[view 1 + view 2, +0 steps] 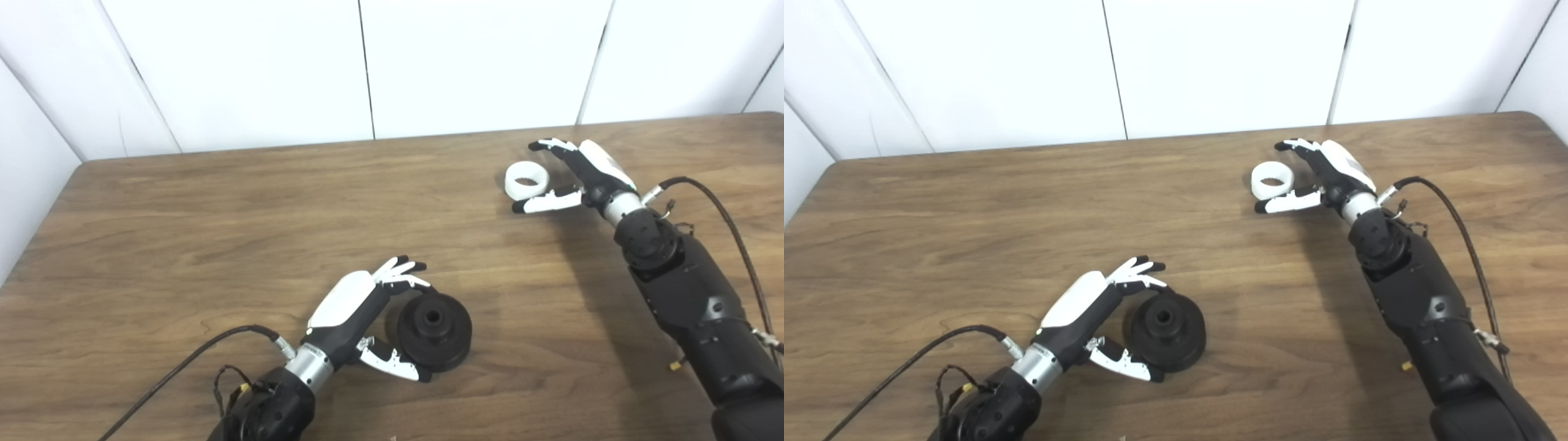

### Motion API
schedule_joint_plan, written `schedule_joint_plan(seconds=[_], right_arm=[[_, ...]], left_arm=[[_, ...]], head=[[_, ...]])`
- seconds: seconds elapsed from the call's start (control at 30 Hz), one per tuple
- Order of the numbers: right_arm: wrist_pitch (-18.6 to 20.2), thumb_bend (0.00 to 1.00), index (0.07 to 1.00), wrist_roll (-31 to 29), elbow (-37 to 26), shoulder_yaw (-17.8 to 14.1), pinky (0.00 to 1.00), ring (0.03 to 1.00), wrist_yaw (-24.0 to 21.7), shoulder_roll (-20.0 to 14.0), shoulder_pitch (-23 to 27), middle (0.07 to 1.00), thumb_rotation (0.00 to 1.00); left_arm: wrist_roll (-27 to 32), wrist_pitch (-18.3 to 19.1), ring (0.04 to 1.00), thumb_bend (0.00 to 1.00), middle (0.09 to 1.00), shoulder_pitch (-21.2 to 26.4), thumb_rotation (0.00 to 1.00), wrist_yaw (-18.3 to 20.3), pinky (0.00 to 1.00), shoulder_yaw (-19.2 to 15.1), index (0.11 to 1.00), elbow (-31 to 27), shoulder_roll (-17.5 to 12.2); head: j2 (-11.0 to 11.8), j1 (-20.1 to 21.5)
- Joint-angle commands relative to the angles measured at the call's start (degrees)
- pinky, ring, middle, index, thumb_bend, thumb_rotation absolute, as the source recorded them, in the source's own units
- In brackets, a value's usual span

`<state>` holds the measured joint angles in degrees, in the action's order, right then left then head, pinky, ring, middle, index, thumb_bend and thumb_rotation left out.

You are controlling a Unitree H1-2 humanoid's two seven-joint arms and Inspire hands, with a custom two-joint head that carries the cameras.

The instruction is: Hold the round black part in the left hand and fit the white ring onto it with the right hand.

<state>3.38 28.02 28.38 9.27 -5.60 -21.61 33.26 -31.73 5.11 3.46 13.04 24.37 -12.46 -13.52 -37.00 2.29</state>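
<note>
The round black part [435, 329] lies flat on the wooden table [184, 233], hub and centre hole facing up. My left hand [361, 312] is closed on its left side, fingers above its far edge and thumb by its near edge, not lifting it. The white ring [526, 179] lies on the table at the far right. My right hand [572, 174] is open just right of the ring, fingers arched past its far side and thumb by its near side. I cannot tell if the fingers touch it.
White wall panels [367, 67] stand behind the table's far edge. Black cables [729, 226] run from both wrists over the tabletop. The right forearm [692, 288] lies over the table's right side.
</note>
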Motion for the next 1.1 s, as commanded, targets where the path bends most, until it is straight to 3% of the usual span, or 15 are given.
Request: schedule_joint_plan(seconds=[0.0,0.2,0.67,0.73,0.77,1.07], right_arm=[[-2.1,0.94,0.849,0.2,0.0,0.0,0.98,0.995,1.9,-1.4,3.7,0.95,0.39],[-2.8,0.93,0.785,0.1,1.2,0.2,0.94,0.99,2.6,-1.3,3.9,0.946,0.4],[-6.6,0.84,0.587,-0.9,2.2,-0.3,0.95,0.974,6.1,-1.0,3.6,0.914,0.28],[-6.9,0.59,0.511,-0.8,2.3,-0.3,0.96,0.968,6.6,-0.9,3.6,0.906,0.18],[-7.3,0.56,0.501,-0.7,2.6,-0.2,0.96,0.967,7.1,-0.9,3.6,0.904,0.17],[-8.6,0.52,0.489,-0.7,3.5,0.0,0.92,0.943,9.1,-0.5,3.8,0.881,0.15]], left_arm=[[-1.9,1.3,0.996,0.52,0.931,-0.7,0.08,1.3,0.93,0.3,0.496,1.6,-0.9],[-1.6,1.5,0.997,0.52,0.933,-0.8,0.08,1.2,0.91,-0.1,0.496,1.5,-0.7],[-1.3,1.5,1.0,0.52,0.934,-1.0,0.08,1.1,0.91,-0.3,0.495,1.9,-0.1],[-1.4,1.5,1.0,0.52,0.933,-1.1,0.08,1.1,0.91,-0.3,0.495,1.8,-0.1],[-1.3,1.7,1.0,0.52,0.933,-1.1,0.08,1.1,0.91,-0.4,0.495,1.8,0.0],[-1.3,1.3,0.999,0.52,0.931,-1.2,0.08,0.9,0.9,-0.5,0.495,1.9,0.3]], head=[[0.0,0.1],[-0.1,0.0],[-0.4,-0.1],[-0.4,-0.2],[-0.4,-0.2],[-0.5,-0.4]])
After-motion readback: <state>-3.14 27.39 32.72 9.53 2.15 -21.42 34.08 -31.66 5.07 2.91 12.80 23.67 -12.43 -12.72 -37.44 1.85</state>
